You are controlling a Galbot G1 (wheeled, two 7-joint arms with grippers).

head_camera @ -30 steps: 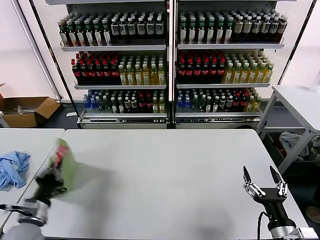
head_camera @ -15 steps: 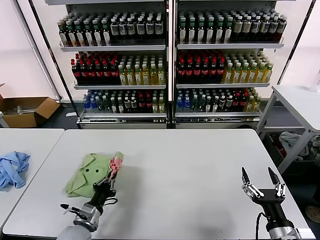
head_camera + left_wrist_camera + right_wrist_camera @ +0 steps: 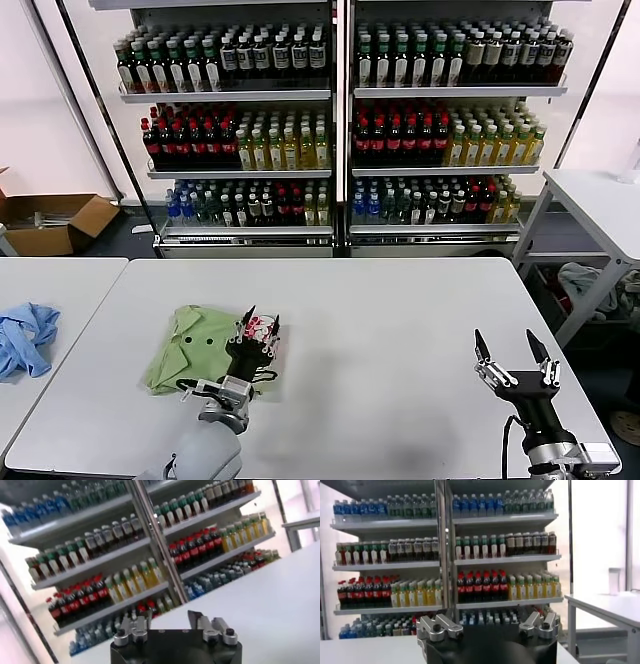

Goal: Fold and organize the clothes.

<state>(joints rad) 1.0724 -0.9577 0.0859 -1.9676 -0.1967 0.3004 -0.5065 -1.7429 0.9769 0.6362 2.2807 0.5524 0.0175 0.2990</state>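
**Green shirt lying flat on the white table under the left gripper**

The green shirt (image 3: 205, 350) is seen only in the head view, where it lies on the near left part of the white table (image 3: 400, 330). The left gripper (image 3: 258, 330) is held over the shirt's right edge, its fingers spread apart with nothing between them, directly above the red-and-white patch (image 3: 262, 327). The rest of the garment spreads away from the gripper toward the robot's left. The collar (image 3: 187, 320) is turned to the far left corner, and two small dark buttons (image 3: 208, 340) are seen near the middle. The long axis runs roughly across the table, left to right, slightly slanted.

In the left wrist view, the spread fingers (image 3: 135, 625) are shown against the drink shelves (image 3: 125, 555), and the shirt is not shown there.

The right gripper (image 3: 510, 355) is parked above the table's near right corner, well apart from the shirt, with fingers open and empty. The same open fingers (image 3: 437, 627) are shown in the right wrist view.

A light blue garment (image 3: 25, 338) lies on the neighbouring table (image 3: 60, 280) to the left.
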